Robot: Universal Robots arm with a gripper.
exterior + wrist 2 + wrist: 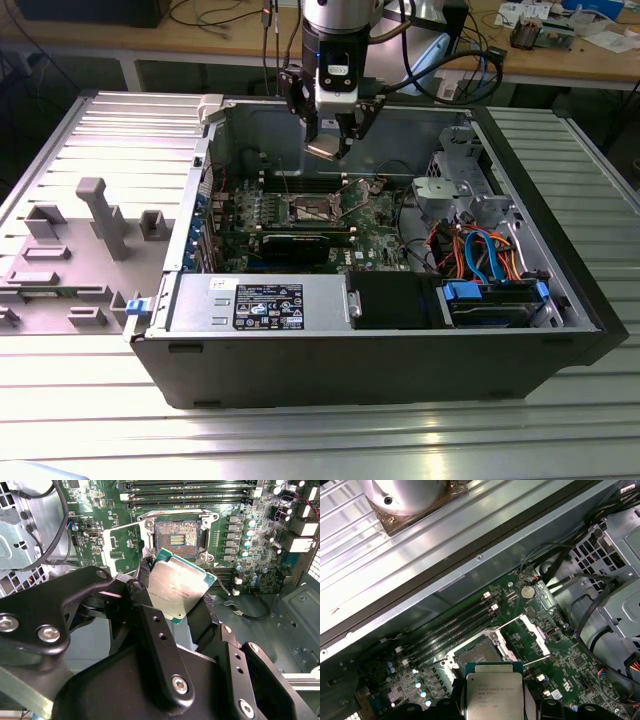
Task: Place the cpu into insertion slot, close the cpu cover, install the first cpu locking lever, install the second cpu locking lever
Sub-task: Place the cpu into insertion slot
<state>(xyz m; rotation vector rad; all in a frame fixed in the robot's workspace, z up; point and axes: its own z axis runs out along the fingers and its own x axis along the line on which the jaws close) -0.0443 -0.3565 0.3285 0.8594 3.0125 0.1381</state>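
Note:
My gripper hangs over the open computer case, shut on the cpu, a flat silvery square with a green edge held tilted between the black fingers. The cpu is in the air well above the green board, apart from it. The insertion slot lies open below it, its dark pin field bare inside the silver rim. The cpu cover is swung up and away beside the slot, and the cover leaves the socket uncovered.
Long memory slots run just beyond the socket. A long black card lies on the socket's near side. A grey drive cage with coloured cables fills the exterior view's right. The case walls surround the board.

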